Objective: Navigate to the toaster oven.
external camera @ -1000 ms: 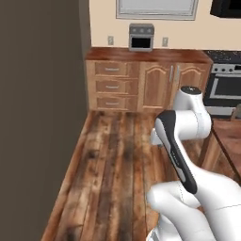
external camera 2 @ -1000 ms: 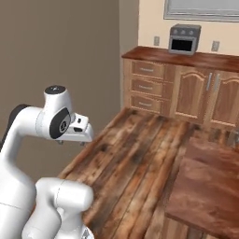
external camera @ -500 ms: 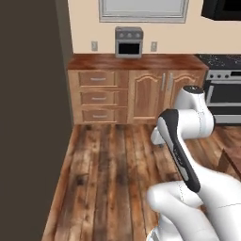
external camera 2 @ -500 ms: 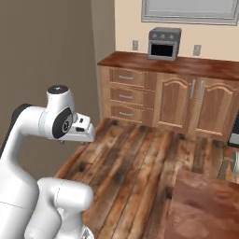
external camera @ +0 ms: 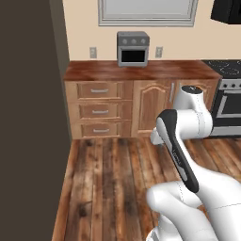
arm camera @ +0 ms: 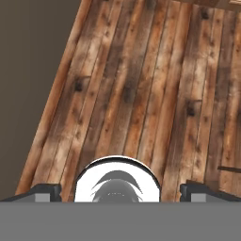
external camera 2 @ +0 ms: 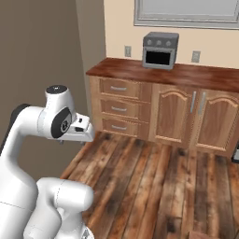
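Two dark finger tips of the pincer (arm camera: 120, 192) stand far apart at the bottom of the hand view, one at each side, with a round white part of the robot's own body and the wooden plank floor (arm camera: 155, 89) showing between them; the pincer is wide open and holds nothing. It points down at the floor, and a dark brown wall (arm camera: 28, 70) runs along the left of that view, close beside the planks under it. In the right base view the hand (external camera 2: 79, 130) sits at the end of the folded white arm (external camera 2: 32, 126), raised well above the floor and kept close to the robot's own body.

The toaster oven (external camera: 133, 48) stands well ahead of the pincer and higher than it, at the back of the counter (external camera: 94, 70) against the cream wall. Its dark front window faces the robot and three round grey knobs sit in a row above it. In the right base view the toaster oven (external camera 2: 160, 50) is likewise far ahead, on the counter (external camera 2: 200, 74) top.

Below the oven, the counter front carries three drawers (external camera: 100, 111) stacked on the left and arched cabinet doors (external camera: 150, 101) to their right. A wall outlet (external camera: 93, 52) is on each side of the oven. A grey-framed window (external camera: 147, 12) hangs on the wall above it. Farther right of the counter stands a stove (external camera: 228, 101) with a dark top, and the tall dark wall (external camera: 28, 117) rises at the left, nearer the pincer than the counter.
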Controlling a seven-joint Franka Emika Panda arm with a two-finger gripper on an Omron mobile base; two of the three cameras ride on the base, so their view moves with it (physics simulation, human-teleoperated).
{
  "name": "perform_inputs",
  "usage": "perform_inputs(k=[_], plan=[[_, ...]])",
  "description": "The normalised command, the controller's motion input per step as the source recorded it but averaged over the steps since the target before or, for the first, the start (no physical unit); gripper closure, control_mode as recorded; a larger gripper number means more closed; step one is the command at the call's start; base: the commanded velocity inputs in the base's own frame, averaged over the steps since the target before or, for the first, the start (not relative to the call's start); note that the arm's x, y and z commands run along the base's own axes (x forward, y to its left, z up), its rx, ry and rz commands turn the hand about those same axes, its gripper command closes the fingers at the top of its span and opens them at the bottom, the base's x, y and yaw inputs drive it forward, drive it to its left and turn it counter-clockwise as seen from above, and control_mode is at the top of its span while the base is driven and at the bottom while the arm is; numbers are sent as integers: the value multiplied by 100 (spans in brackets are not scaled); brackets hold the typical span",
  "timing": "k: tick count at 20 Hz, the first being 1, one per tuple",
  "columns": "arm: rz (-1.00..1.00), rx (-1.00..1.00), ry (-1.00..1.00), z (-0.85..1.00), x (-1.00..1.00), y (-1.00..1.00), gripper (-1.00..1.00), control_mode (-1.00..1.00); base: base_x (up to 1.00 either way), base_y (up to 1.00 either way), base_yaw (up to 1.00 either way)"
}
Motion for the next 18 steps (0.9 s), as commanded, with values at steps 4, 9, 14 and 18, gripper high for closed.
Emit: perform_inputs(k=[4,9,14,18], plan=[[0,0,0,0,0,0,-100,100,100,0,-8],[0,0,0,0,0,0,-100,100,100,0,-3],[0,0,0,0,0,0,-100,100,100,0,0],[0,0,0,0,0,0,-100,100,100,-6,0]])
